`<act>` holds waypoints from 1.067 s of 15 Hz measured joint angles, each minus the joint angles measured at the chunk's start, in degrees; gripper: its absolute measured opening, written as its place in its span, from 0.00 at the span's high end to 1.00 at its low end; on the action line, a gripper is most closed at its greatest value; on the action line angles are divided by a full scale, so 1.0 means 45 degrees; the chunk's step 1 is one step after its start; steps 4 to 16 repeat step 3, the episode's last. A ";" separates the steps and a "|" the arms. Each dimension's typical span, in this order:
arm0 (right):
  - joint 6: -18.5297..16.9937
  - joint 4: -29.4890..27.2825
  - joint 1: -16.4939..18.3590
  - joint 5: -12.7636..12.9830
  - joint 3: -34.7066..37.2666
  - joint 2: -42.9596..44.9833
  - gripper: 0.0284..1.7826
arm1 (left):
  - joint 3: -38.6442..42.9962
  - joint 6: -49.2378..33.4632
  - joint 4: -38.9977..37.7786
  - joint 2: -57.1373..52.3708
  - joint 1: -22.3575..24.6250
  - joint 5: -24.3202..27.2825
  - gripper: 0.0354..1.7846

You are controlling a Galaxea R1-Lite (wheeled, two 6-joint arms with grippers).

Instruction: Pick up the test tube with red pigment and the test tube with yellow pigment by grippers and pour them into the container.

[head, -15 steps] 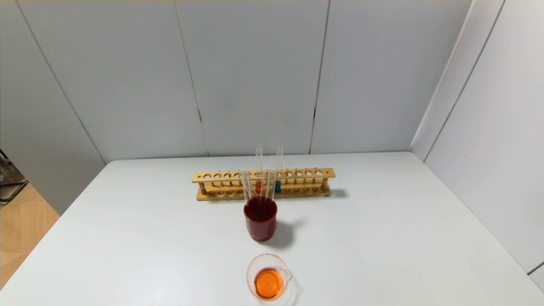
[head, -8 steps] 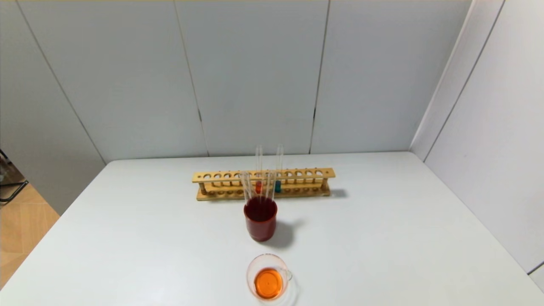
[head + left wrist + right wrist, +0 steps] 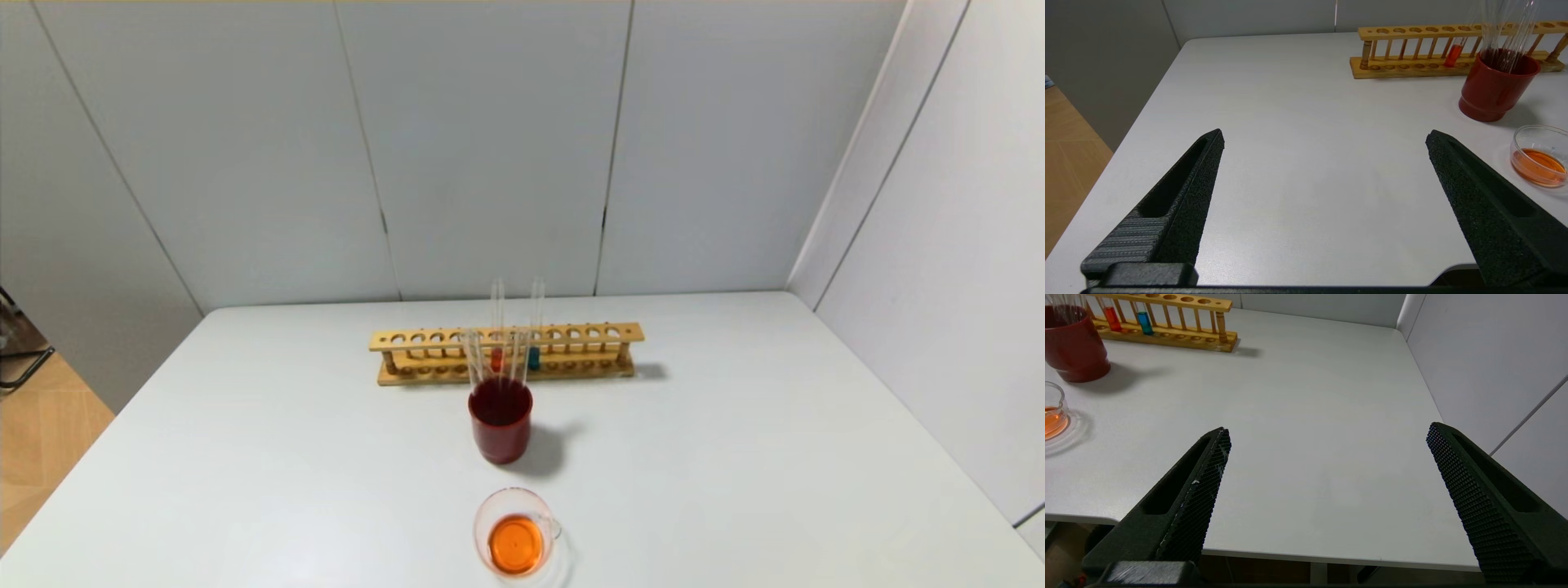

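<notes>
The test tube with red pigment stands upright in the wooden rack at the table's far middle; it also shows in the left wrist view. I see no test tube with yellow pigment. The container, a clear glass cup holding orange liquid, sits near the table's front edge. My left gripper hangs open and empty over the bare front-left of the table. My right gripper is open and empty over the front-right. Neither shows in the head view.
A dark red cup holding several clear, empty-looking tubes stands between the rack and the container. A tube of teal-blue liquid sits in the rack beside the red one. A wall borders the table's right side.
</notes>
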State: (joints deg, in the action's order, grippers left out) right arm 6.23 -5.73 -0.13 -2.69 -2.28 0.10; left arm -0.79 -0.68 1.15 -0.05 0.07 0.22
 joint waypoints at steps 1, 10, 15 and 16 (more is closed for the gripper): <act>-0.0003 0.0087 0.0000 0.0000 0.0000 0.0000 0.02 | 0.0000 0.0005 0.0000 0.0000 0.0000 0.0000 0.02; -0.0003 0.0103 0.0000 0.0000 0.0011 0.0000 0.02 | 0.0000 0.0000 0.0000 0.0000 0.0000 -0.0003 0.02; -0.0003 0.0103 0.0000 0.0000 0.0011 0.0000 0.02 | 0.0000 0.0000 0.0000 0.0000 0.0000 -0.0003 0.02; -0.0003 0.0103 0.0000 0.0000 0.0011 0.0000 0.02 | 0.0000 0.0000 0.0000 0.0000 0.0000 -0.0003 0.02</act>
